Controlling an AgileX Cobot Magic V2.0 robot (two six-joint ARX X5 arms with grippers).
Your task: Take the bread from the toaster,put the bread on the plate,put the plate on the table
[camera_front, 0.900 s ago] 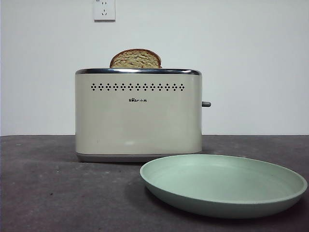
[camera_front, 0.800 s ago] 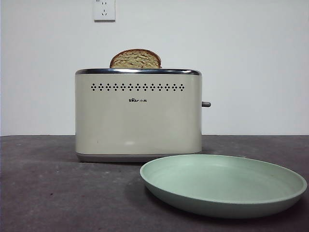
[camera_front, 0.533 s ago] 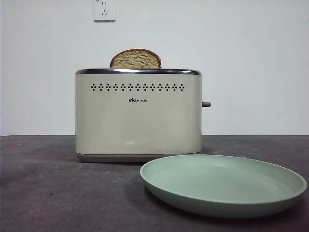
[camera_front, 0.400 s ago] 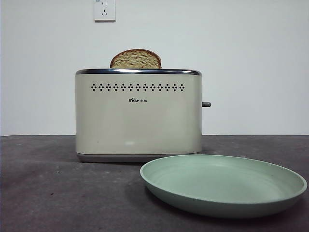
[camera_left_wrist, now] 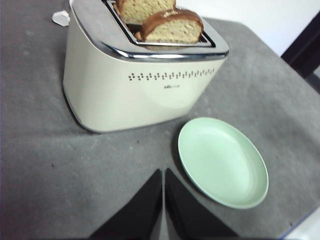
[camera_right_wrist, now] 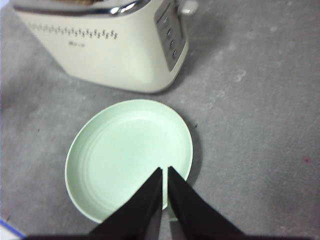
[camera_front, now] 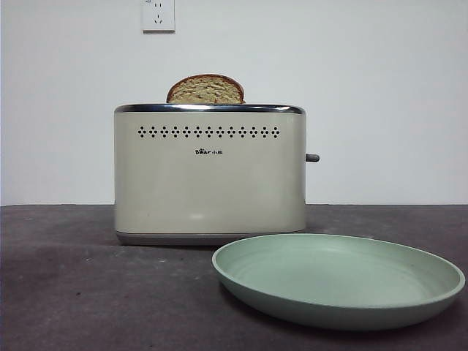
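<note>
Both arms hang above table (camera_front: 73,292), off the work. Right gripper (camera_right_wrist: 165,172) short of plate (camera_right_wrist: 129,157), jaws closed, empty. Left gripper (camera_left_wrist: 163,175) closed, empty, away from plate. Behind: toaster (camera_front: 210,175), bread (camera_front: 205,89) upright in slot.

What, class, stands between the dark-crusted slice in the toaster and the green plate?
Nothing visible. The bread sticks up from the toaster; a paler slice sits in the slot behind it. The plate lies bare on the table in front.

Cream toaster (camera_front: 209,175); mint plate (camera_front: 338,281); speckled bread (camera_front: 205,89).
</note>
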